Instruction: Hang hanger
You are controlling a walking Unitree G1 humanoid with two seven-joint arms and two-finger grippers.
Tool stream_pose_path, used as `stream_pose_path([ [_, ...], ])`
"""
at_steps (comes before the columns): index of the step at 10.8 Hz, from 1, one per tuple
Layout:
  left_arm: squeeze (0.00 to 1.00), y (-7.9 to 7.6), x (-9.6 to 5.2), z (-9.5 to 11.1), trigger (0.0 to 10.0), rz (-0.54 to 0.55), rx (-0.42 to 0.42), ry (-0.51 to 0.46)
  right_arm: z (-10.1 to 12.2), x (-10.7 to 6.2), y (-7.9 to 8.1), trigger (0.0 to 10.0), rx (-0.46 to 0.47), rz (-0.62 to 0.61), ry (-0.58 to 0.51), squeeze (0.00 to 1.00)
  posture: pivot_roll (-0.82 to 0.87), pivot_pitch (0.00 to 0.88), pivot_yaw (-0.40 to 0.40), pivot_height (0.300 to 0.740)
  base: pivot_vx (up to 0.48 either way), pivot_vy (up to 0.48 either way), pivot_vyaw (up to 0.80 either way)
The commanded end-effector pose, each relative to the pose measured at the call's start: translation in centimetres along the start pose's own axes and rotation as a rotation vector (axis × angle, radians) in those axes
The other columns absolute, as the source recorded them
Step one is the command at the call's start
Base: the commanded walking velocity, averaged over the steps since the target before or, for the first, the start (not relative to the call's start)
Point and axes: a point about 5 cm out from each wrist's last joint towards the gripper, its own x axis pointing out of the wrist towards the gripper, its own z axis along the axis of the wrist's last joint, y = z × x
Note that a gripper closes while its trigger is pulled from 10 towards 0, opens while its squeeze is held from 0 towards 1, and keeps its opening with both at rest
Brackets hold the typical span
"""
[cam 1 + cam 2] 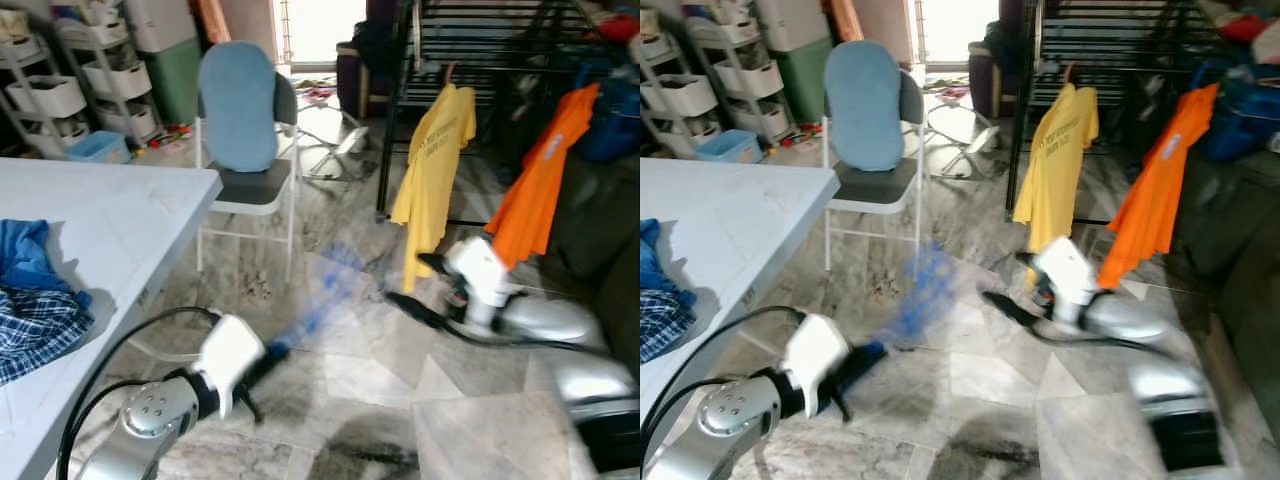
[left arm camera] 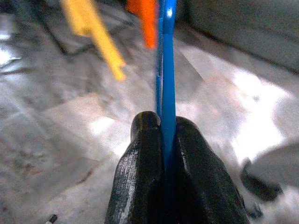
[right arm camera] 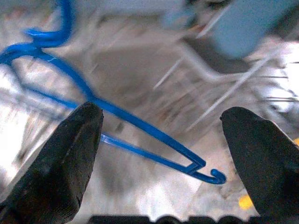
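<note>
A blue plastic hanger [image 1: 318,302] sticks out forward from my left gripper [image 1: 262,366], high over the marble floor and smeared by motion. Up close, the black fingers [image 2: 140,158] are shut on the hanger's thin edge [image 2: 167,70]. My right gripper [image 1: 420,285] is at the right, open, with its fingers [image 3: 79,140] spread wide and pointing toward the hanger [image 3: 140,126], apart from it. Ahead stands a black metal rack [image 1: 398,100] with a yellow shirt [image 1: 432,170] and an orange shirt [image 1: 540,180] hanging on it.
A white table [image 1: 120,220] on my left carries a plaid shirt [image 1: 30,325] and a blue cloth [image 1: 22,250]. A folding chair with a blue back [image 1: 240,110] stands beyond it. Storage shelves [image 1: 100,70] line the back left. A dark sofa [image 1: 600,230] is at the right.
</note>
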Motion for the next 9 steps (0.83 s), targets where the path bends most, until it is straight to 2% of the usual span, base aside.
stream_pose_path([
  [1, 0.0, -0.1, 0.5, 0.5, 10.0, -0.043, 0.046, -0.011, 0.5, 0.2, 0.1, 10.0, -0.055, 0.091, 0.008, 0.0, -0.05, 0.0, 0.052, 0.74, 0.0, 0.0, 0.0],
  [2, 0.0, -0.5, 1.6, 1.4, 10.0, -0.088, 0.104, -0.041, 0.3, -0.8, 0.2, 10.0, -0.107, 0.23, 0.099, 0.0, -0.05, 0.0, 0.052, 0.74, 0.0, 0.0, 0.0],
  [3, 0.0, -0.8, 2.2, 1.8, 10.0, -0.118, 0.143, -0.053, 0.2, -1.5, -0.2, 10.0, -0.169, 0.294, 0.17, 0.0, -0.05, 0.0, 0.052, 0.74, 0.0, 0.0, 0.0],
  [4, 0.0, -1.2, 2.6, 2.1, 10.0, -0.146, 0.178, -0.074, 0.4, -2.2, -0.5, 10.0, -0.165, 0.372, 0.209, 0.0, -0.07, 0.0, 0.058, 0.74, 0.0, 0.0, 0.0],
  [5, 0.0, -1.4, 2.8, 2.3, 10.0, -0.168, 0.195, -0.098, 0.8, -2.6, -1.1, 10.0, -0.167, 0.414, 0.231, 0.0, -0.07, 0.0, 0.062, 0.74, 0.0, 0.0, 0.0],
  [7, 0.0, -1.3, 2.9, 3.0, 10.0, -0.188, 0.232, -0.135, 1.4, -2.6, -1.9, 10.0, -0.264, 0.441, 0.268, 0.0, -0.07, 0.0, 0.07, 0.74, 0.0, 0.0, 0.0],
  [8, 0.0, -1.2, 3.0, 3.5, 10.0, -0.183, 0.248, -0.159, 1.5, -2.4, -1.8, 10.0, -0.293, 0.469, 0.283, 0.0, -0.07, 0.0, 0.076, 0.74, 0.0, 0.0, 0.0],
  [9, 0.0, -1.1, 3.2, 3.8, 10.0, -0.181, 0.273, -0.168, 1.1, -2.2, -1.6, 8.7, -0.34, 0.494, 0.32, 0.0, -0.07, 0.0, 0.078, 0.74, 0.0, 0.0, 0.0],
])
